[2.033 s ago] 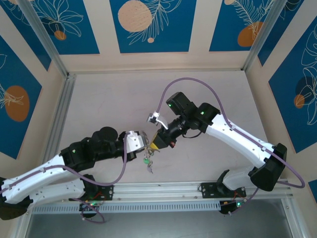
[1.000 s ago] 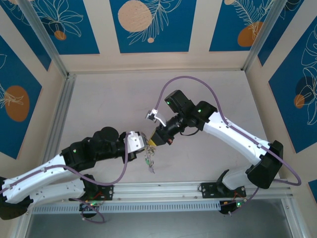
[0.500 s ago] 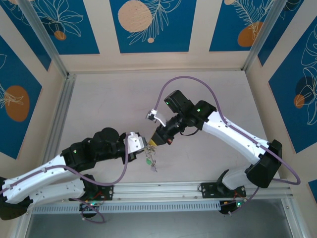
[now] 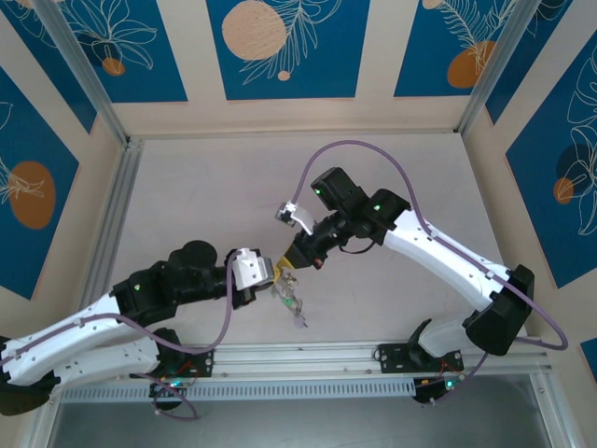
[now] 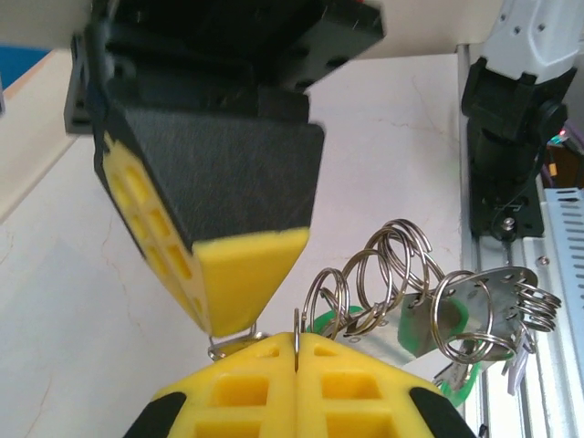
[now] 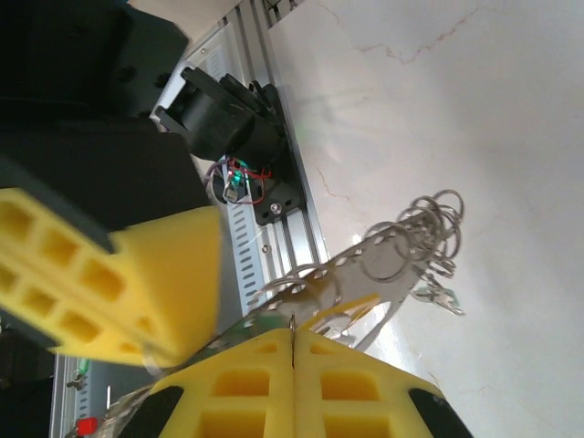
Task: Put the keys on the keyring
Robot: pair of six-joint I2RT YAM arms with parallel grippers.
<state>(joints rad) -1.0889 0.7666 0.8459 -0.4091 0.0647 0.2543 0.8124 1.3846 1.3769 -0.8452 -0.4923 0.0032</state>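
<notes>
Starting at the left of the overhead view, the left gripper (image 4: pixel 266 273) reaches in over the pale table (image 4: pixel 205 196) with its yellow fingers pressed fully together. Its own wrist camera shows a thin strand of wire pinched in the seam between them, which looks to be part of the keyring (image 5: pixel 392 265). Just to its right, nearly tip to tip, the right gripper (image 4: pixel 290 263) is closed as well. A sliver of metal rises from its seam, and a small wire loop sits under its tip, so it seems to have hold of the same bundle. The keyring hangs between and just below the two tips, held up off the table, its coiled loops strung in a chain. The keys (image 5: pixel 422 327) dangle from those loops, a green head showing through the coils and a pale piece lowest. As a judgement, at least some keys are already threaded. Whether every key is on, or one is being worked through the wire at the pinch point, is too small to tell.
</notes>
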